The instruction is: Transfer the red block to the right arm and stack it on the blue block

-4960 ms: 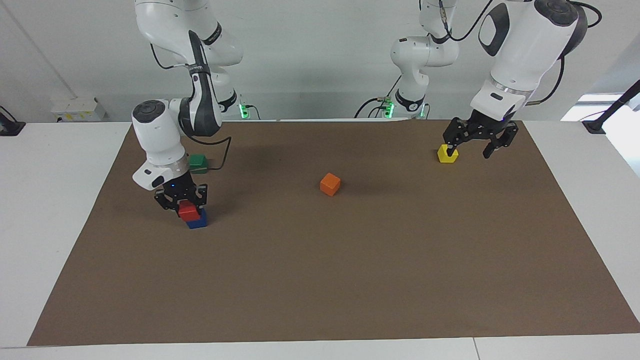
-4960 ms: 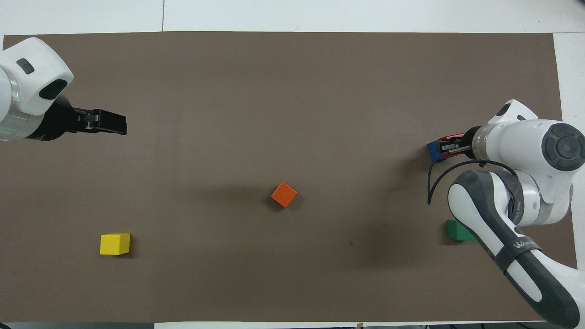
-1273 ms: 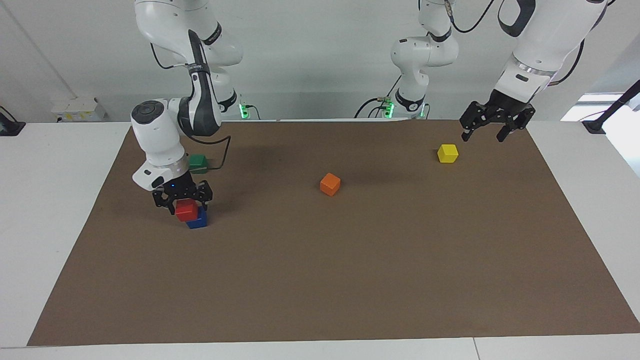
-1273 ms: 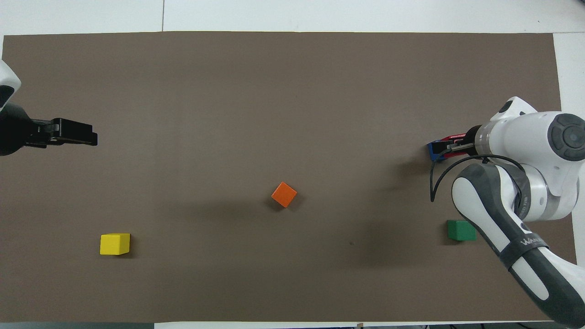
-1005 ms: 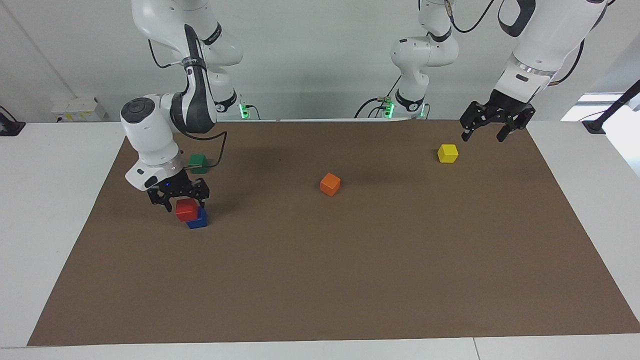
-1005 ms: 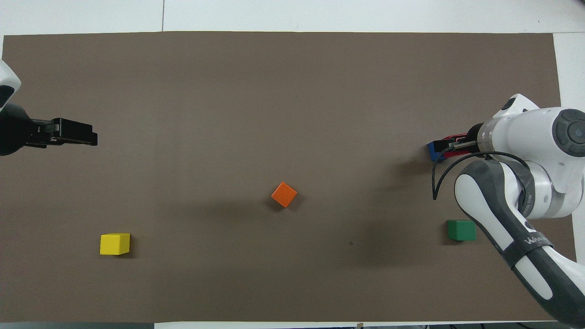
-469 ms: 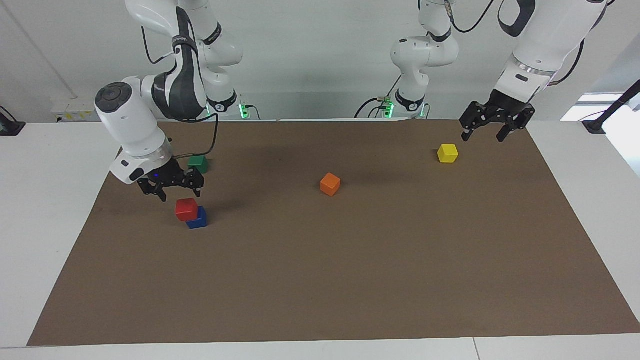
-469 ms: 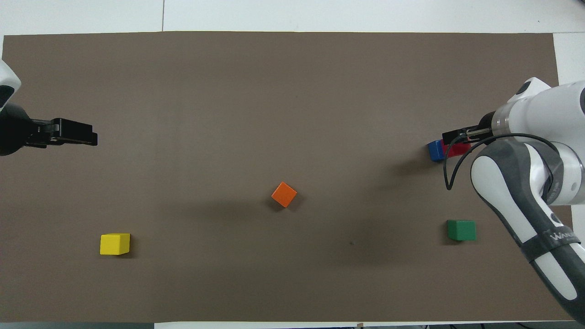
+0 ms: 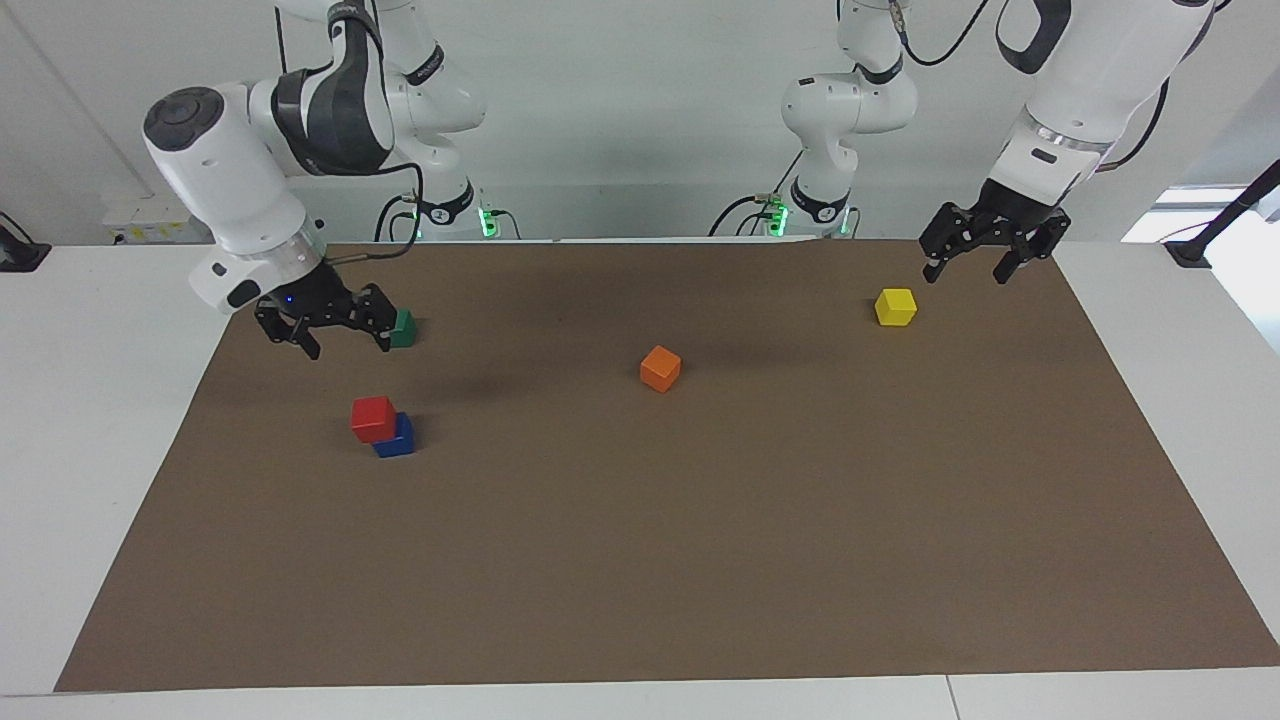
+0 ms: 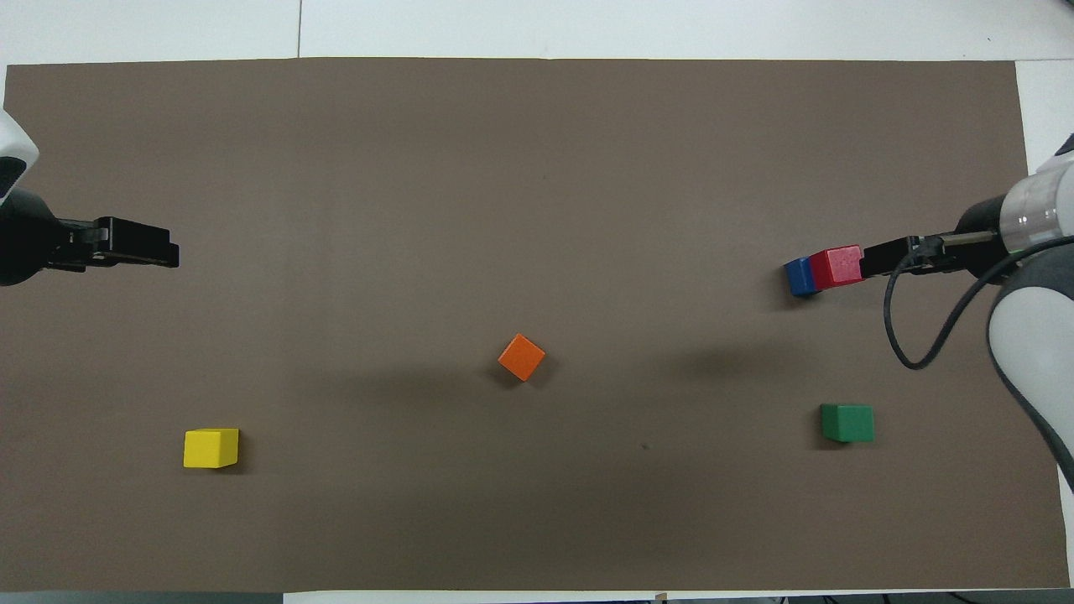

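- Since five seconds earlier, the right gripper (image 9: 335, 338) had let go of the red block (image 9: 373, 418) and risen away from it; its fingers, then closed on the block, now stood spread apart with nothing between them.
- Over the same span the left gripper (image 9: 978, 264) had risen slightly and drawn toward the left arm's end of the brown mat (image 9: 640, 560); in the last second it had not shifted.
- Landmark for places: the orange block (image 9: 660, 368), near the middle of the mat.
- Red block: it sat on top of the blue block (image 9: 399, 440), toward the right arm's end of the table from the orange block and slightly farther from the robots.
- It sat offset, overhanging the blue block toward the right arm's end and leaving part of the blue top bare.
- Being a cube, it had no long axis; it rested flat, edges roughly square with the blue block's.
- Right gripper: up in the air over the mat, pointing downward, clear of the stack; in the facing view it partly hid the green block (image 9: 402, 328).
- Green block: toward the right arm's end from the orange block and nearer to the robots.
- Left gripper: open and empty, raised over the mat's edge.
- Yellow block: toward the left arm's end from the orange block, nearer to the robots.
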### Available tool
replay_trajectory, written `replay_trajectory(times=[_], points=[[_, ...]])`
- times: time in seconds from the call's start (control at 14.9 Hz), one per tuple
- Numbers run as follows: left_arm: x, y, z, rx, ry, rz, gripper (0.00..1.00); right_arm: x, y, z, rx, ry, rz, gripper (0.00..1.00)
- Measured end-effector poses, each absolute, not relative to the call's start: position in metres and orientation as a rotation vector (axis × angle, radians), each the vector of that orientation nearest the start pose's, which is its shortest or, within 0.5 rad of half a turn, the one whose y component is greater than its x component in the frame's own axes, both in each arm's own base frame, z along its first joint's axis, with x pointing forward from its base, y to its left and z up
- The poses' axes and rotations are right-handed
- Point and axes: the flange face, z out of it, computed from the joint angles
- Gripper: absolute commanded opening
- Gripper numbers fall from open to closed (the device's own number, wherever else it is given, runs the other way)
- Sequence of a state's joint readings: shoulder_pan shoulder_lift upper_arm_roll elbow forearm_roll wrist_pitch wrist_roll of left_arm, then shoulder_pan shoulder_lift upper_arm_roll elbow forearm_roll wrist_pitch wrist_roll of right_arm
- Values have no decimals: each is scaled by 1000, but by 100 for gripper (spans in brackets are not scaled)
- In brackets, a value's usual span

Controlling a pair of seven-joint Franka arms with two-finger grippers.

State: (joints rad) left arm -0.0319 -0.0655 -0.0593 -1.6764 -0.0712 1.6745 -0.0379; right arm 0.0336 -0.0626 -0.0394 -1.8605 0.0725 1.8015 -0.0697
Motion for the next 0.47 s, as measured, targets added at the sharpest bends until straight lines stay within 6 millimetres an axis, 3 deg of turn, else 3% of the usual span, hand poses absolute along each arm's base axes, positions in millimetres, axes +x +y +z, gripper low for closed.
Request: replay_trajectory(times=[0.27, 0.47], points=[[540, -57, 620, -3210, 77, -95, 100, 514, 0, 590, -3062, -79, 64, 100], [540, -57, 620, -3210, 77, -95, 100, 506, -4, 609, -3077, -79, 124, 100]])
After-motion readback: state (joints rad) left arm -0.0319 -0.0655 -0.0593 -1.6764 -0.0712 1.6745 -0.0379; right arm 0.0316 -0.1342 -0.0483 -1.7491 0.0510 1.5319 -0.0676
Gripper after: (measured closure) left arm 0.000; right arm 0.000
